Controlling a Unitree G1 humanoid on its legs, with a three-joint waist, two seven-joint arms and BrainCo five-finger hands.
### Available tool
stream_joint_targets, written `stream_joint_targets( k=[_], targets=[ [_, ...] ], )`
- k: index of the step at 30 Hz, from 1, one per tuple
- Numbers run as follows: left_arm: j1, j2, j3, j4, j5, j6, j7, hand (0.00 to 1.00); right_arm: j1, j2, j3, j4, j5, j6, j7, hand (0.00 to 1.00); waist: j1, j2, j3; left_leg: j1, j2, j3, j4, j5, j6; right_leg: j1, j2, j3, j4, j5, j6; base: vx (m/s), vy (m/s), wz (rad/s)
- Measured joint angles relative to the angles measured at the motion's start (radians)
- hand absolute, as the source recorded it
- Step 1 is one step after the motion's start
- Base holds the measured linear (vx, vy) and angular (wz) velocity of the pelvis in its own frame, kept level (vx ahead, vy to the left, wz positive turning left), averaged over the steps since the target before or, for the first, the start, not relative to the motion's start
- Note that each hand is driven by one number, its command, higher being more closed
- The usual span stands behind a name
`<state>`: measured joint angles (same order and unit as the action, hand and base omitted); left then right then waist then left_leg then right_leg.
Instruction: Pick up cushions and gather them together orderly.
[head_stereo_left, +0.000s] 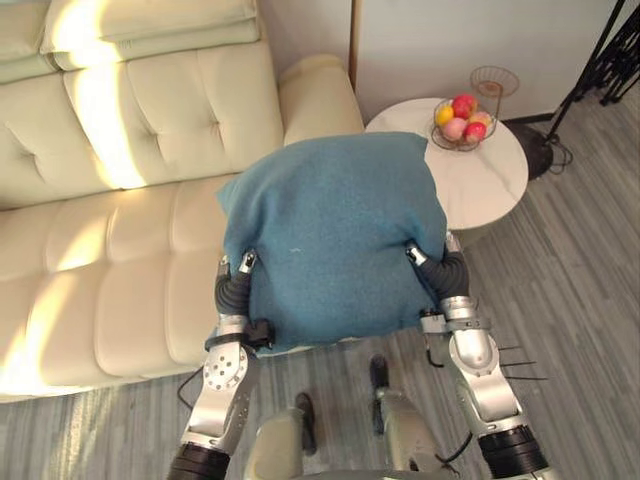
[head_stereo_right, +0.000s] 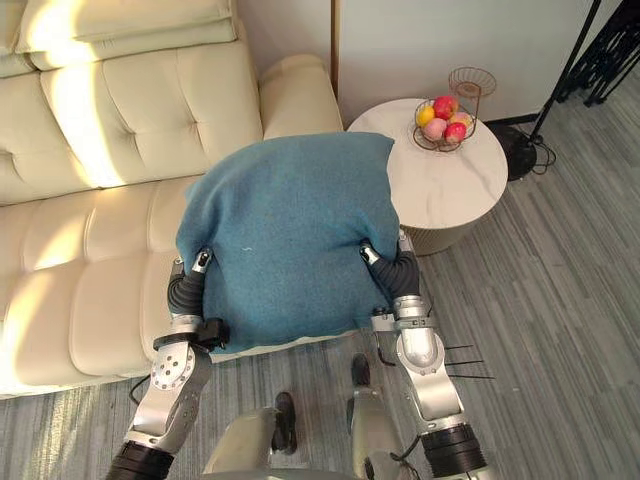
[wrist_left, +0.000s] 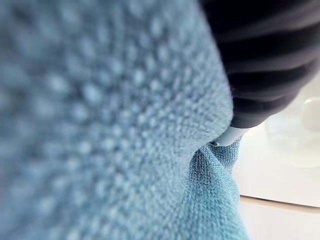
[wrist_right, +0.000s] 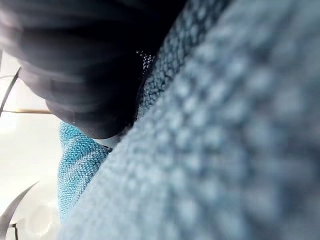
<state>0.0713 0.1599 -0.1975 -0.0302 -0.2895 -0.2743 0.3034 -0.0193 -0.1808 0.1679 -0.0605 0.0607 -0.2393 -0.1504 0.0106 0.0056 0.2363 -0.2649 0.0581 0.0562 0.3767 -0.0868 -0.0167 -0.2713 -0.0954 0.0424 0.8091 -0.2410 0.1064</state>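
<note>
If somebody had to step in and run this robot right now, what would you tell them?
Left hand: pressed against the blue cushion's left side, its grip hidden by the fabric.
Right hand: against the cushion's right side, its grip hidden too.
Cushion: carried between both hands, over the front of the sofa, beside the round table with the fruit bowl.
Done: this cushion is picked up.
Left: set it down neatly, probably on the sofa by the pale cushions at its back.
</note>
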Motion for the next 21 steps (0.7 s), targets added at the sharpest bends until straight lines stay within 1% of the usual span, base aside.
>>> stream_joint_targets(
  k=[1,2,3,4,5,6,7,8,9,10,11,12,13,14,15,16,17,18,19,20,21],
  targets=[
    [-0.003,0.0,0.001,0.0,0.001,-0.001,0.0,1.0,-0.013,-0.009,0.002,0.0,-0.01,-0.001,0.0,1.0,0.013,0.001,-0.002,-0.033,-0.005,-0.033,-0.024,0.046,-0.015,0.028,0.017,0.004,-0.082,-0.046,-0.013,-0.35,-0.287,1.01],
    [0.0,-0.006,0.0,0.0,0.001,0.0,0.0,1.0,-0.023,-0.022,0.005,0.0,-0.015,-0.001,0.0,1.0,0.02,0.013,-0.01,-0.06,-0.005,-0.06,-0.064,0.098,-0.029,0.037,0.034,-0.003,-0.166,-0.059,-0.025,-0.39,-0.255,0.75],
    [0.002,-0.02,0.0,-0.006,0.001,0.0,0.0,1.0,-0.034,-0.043,0.006,0.0,-0.015,-0.001,-0.002,1.0,0.05,0.036,-0.034,-0.1,0.015,-0.085,-0.173,0.193,-0.05,0.045,0.065,-0.025,-0.33,-0.072,-0.061,-0.33,-0.2,0.48],
    [0.002,-0.031,0.0,-0.007,0.001,0.001,0.0,1.0,-0.045,-0.054,0.006,0.007,-0.015,-0.001,-0.003,1.0,0.056,0.061,-0.033,-0.109,0.035,-0.105,-0.217,0.229,-0.062,0.033,0.091,-0.04,-0.356,-0.048,-0.083,-0.36,-0.21,0.36],
    [0.008,-0.038,-0.002,-0.009,0.001,0.002,0.0,1.0,-0.05,-0.062,0.006,0.019,-0.015,-0.001,-0.004,1.0,0.057,0.078,-0.035,-0.11,0.049,-0.121,-0.266,0.247,-0.068,0.024,0.105,-0.062,-0.376,-0.031,-0.094,-0.26,-0.152,0.41],
    [0.013,-0.042,-0.007,-0.009,0.001,0.005,0.0,1.0,-0.055,-0.065,0.004,0.048,-0.015,0.0,-0.004,1.0,0.053,0.086,-0.033,-0.102,0.07,-0.119,-0.324,0.24,-0.079,0.019,0.118,-0.094,-0.383,-0.008,-0.112,-0.39,-0.195,0.92],
    [0.019,-0.043,-0.023,-0.009,0.001,0.016,0.0,1.0,-0.055,-0.066,-0.01,0.086,-0.015,0.009,-0.005,1.0,0.041,0.081,-0.034,-0.097,0.09,-0.056,-0.368,0.163,-0.092,0.027,0.101,-0.149,-0.416,0.026,-0.137,-0.36,-0.156,1.01],
    [0.019,-0.044,-0.034,-0.01,0.0,0.016,0.0,1.0,-0.056,-0.068,-0.019,0.094,-0.015,0.01,-0.005,1.0,0.033,0.076,-0.031,-0.109,0.09,-0.018,-0.351,0.154,-0.088,0.026,0.087,-0.172,-0.426,0.036,-0.141,-0.34,-0.121,1.14],
    [0.019,-0.048,-0.045,-0.01,0.0,0.016,-0.01,1.0,-0.056,-0.068,-0.037,0.1,-0.015,0.01,-0.005,1.0,0.026,0.074,-0.031,-0.131,0.084,0.043,-0.28,0.154,-0.08,0.022,0.062,-0.202,-0.438,0.053,-0.147,-0.31,-0.038,1.01],
    [0.019,-0.051,-0.057,-0.011,0.001,0.016,-0.021,1.0,-0.055,-0.068,-0.056,0.106,-0.015,0.01,-0.006,1.0,0.002,0.072,-0.032,-0.139,0.074,0.118,-0.165,0.148,-0.067,0.021,0.029,-0.233,-0.462,0.079,-0.145,-0.35,0.001,1.09],
    [0.019,-0.059,-0.061,-0.015,0.0,0.016,-0.03,1.0,-0.054,-0.067,-0.066,0.106,-0.015,0.01,-0.005,1.0,-0.005,0.071,-0.032,-0.115,0.076,0.184,-0.07,0.121,-0.036,0.021,0.004,-0.25,-0.49,0.107,-0.14,-0.34,0.029,0.83],
    [0.018,-0.059,-0.062,-0.017,0.0,0.015,-0.04,1.0,-0.054,-0.066,-0.074,0.106,-0.015,0.01,-0.004,1.0,-0.008,0.071,-0.032,-0.096,0.082,0.207,-0.04,0.1,-0.016,0.021,-0.005,-0.255,-0.503,0.12,-0.136,-0.26,0.083,0.61],
    [0.017,-0.06,-0.066,-0.017,0.0,0.013,-0.052,1.0,-0.054,-0.066,-0.086,0.106,-0.015,0.009,-0.003,1.0,-0.019,0.074,-0.034,-0.042,0.091,0.231,-0.012,0.051,-0.007,0.021,-0.019,-0.265,-0.532,0.14,-0.134,-0.23,0.114,0.5],
    [0.013,-0.062,-0.07,-0.017,-0.002,0.013,-0.063,1.0,-0.054,-0.062,-0.095,0.106,-0.014,0.009,-0.004,1.0,-0.027,0.077,-0.036,0.019,0.098,0.25,-0.047,0.008,-0.029,0.02,-0.022,-0.275,-0.563,0.161,-0.124,-0.22,0.132,0.48],
    [0.012,-0.064,-0.072,-0.017,-0.002,0.013,-0.064,1.0,-0.052,-0.061,-0.099,0.106,-0.014,0.009,-0.004,1.0,-0.03,0.08,-0.038,0.05,0.098,0.251,-0.087,-0.005,-0.044,0.019,-0.022,-0.282,-0.577,0.173,-0.116,-0.19,0.16,0.47],
    [0.004,-0.065,-0.075,-0.013,-0.002,0.013,-0.068,1.0,-0.05,-0.053,-0.111,0.107,-0.015,0.009,-0.003,1.0,-0.038,0.076,-0.038,0.083,0.09,0.244,-0.182,-0.012,-0.052,0.018,-0.025,-0.298,-0.6,0.193,-0.097,-0.17,0.169,0.48],
    [-0.002,-0.059,-0.081,-0.002,-0.004,0.015,-0.072,1.0,-0.039,-0.031,-0.127,0.107,-0.015,0.009,-0.003,1.0,-0.041,0.057,-0.046,0.073,0.074,0.241,-0.194,0.007,-0.047,0.021,-0.033,-0.295,-0.634,0.224,-0.085,-0.15,0.165,0.47],
    [-0.002,-0.055,-0.083,0.001,-0.004,0.015,-0.075,1.0,-0.034,-0.02,-0.132,0.107,-0.015,0.01,-0.003,1.0,-0.041,0.05,-0.05,0.06,0.069,0.239,-0.185,0.009,-0.042,0.022,-0.038,-0.298,-0.648,0.242,-0.084,-0.13,0.164,0.32],
    [0.0,-0.053,-0.083,0.001,-0.004,0.015,-0.077,1.0,-0.029,-0.009,-0.132,0.107,-0.015,0.01,-0.003,1.0,-0.034,0.044,-0.054,0.036,0.062,0.232,-0.151,0.0,-0.028,0.025,-0.045,-0.302,-0.665,0.267,-0.07,-0.1,0.164,0.18],
    [-0.001,-0.052,-0.083,0.001,-0.004,0.015,-0.077,1.0,-0.029,-0.005,-0.132,0.107,-0.015,0.01,-0.003,1.0,-0.029,0.045,-0.054,0.01,0.06,0.228,-0.11,-0.016,-0.009,0.025,-0.049,-0.305,-0.673,0.282,-0.059,-0.1,0.176,0.12],
    [-0.001,-0.049,-0.083,0.001,-0.004,0.015,-0.077,1.0,-0.028,-0.001,-0.132,0.107,-0.015,0.01,-0.003,1.0,-0.023,0.045,-0.054,-0.002,0.06,0.226,-0.088,-0.027,-0.004,0.025,-0.052,-0.304,-0.676,0.288,-0.054,-0.11,0.205,0.08]
  ],
)
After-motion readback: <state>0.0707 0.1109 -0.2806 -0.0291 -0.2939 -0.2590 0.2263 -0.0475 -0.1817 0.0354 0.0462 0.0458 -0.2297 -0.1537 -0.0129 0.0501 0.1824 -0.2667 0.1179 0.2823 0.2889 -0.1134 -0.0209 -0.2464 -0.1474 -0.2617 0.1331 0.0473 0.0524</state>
